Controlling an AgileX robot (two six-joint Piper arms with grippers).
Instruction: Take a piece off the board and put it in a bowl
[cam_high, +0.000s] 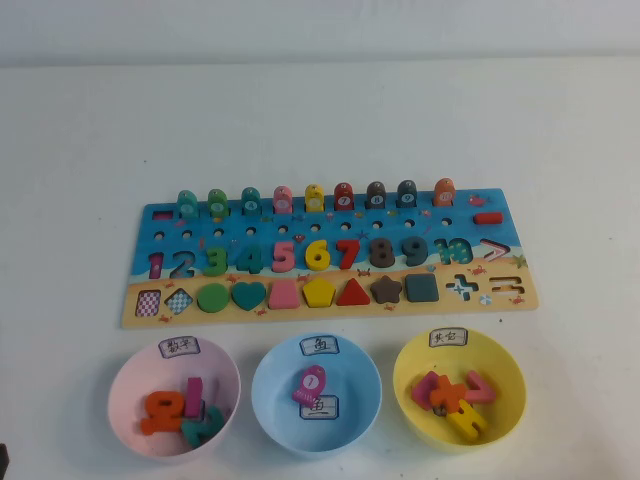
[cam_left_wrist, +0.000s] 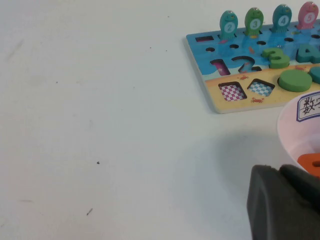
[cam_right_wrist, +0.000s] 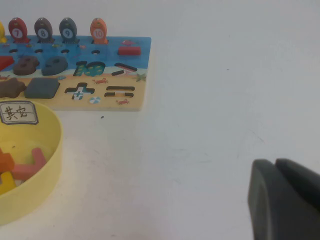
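The teal-green fish piece (cam_high: 188, 205) is seen standing upright at the left end of the row of fish along the top edge of the board (cam_high: 330, 300), in the upper middle of the high view, beside a brighter green fish (cam_high: 217, 203). The board is laid flat on the white surface (cam_high: 90, 150). Below it, at the lower centre of the frame, the light blue bowl (cam_high: 272, 400) is placed, with a pink fish piece (cam_high: 309, 384) lying inside. A pink bowl (cam_high: 128, 385) is set to its left and a yellow bowl (cam_high: 505, 400) to its right, each holding several pieces. The left hand (cam_left_wrist: 285, 205) is shown at the lower right of its wrist view, clenched and empty, close beside the pink bowl's rim. The right hand (cam_right_wrist: 285, 200) is shown low over bare surface, well apart from the yellow bowl; it is closed and empty.
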